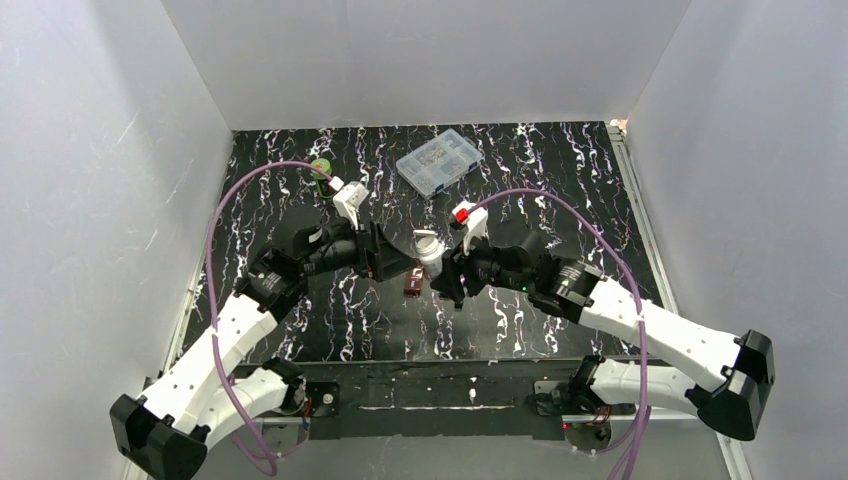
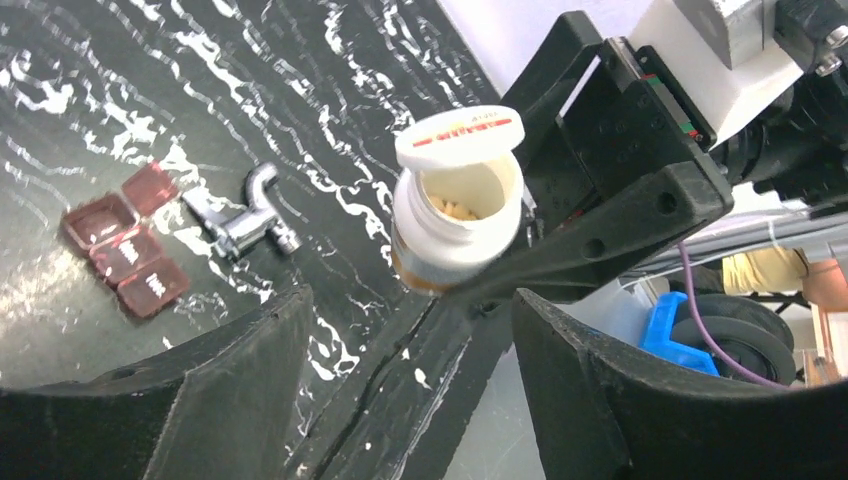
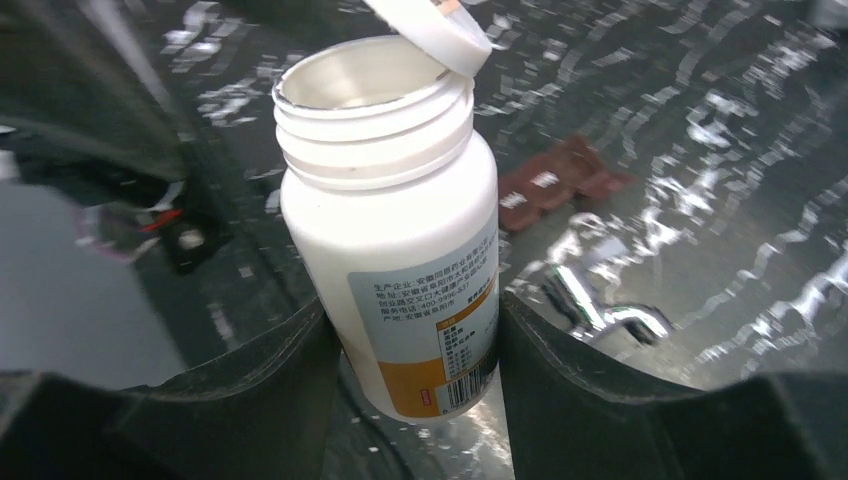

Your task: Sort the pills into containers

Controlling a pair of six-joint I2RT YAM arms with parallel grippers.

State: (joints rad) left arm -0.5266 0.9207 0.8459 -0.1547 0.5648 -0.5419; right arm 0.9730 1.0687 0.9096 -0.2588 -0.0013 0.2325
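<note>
White walls enclose a black table [image 1: 300, 330] veined with white marbling.

- Clear compartment box [image 1: 438, 160]: near the far edge, about mid-width. Contents too small to tell.
- Small green item [image 1: 320, 166]: toward the far left corner, unidentifiable.
- Right gripper [image 3: 405, 330]: jaws clamped on the lower body of a white pill bottle [image 3: 400, 230], which is held tilted above mid-table. In the top view this gripper [image 1: 440, 272] meets the left gripper [image 1: 392, 262] over the table's centre.
- Bottle [image 2: 460, 215]: the flip cap [image 2: 460, 135] is hinged back and the mouth is open. Pale pills [image 2: 455, 208] show inside from the left wrist view. The cap carries a red stripe and a line of reddish lettering too fine to read.
- Bottle label, right wrist view: rows of small Chinese print, an orange band below them, a barcode at the bottom edge. Characters too small to transcribe reliably.
- Left gripper [image 2: 410, 300]: jaws apart, nothing between them, facing the bottle's mouth.
- Red-brown case [image 1: 412, 278]: flat on the table near its centre, a little toward the near edge, under the two grippers. In the left wrist view the case [image 2: 125, 250] shows one end lid flipped up. The closed lids bear pale marks, blurred beyond reading.
- Silver metal piece [image 2: 250, 212]: on the table just beside the case.
</note>
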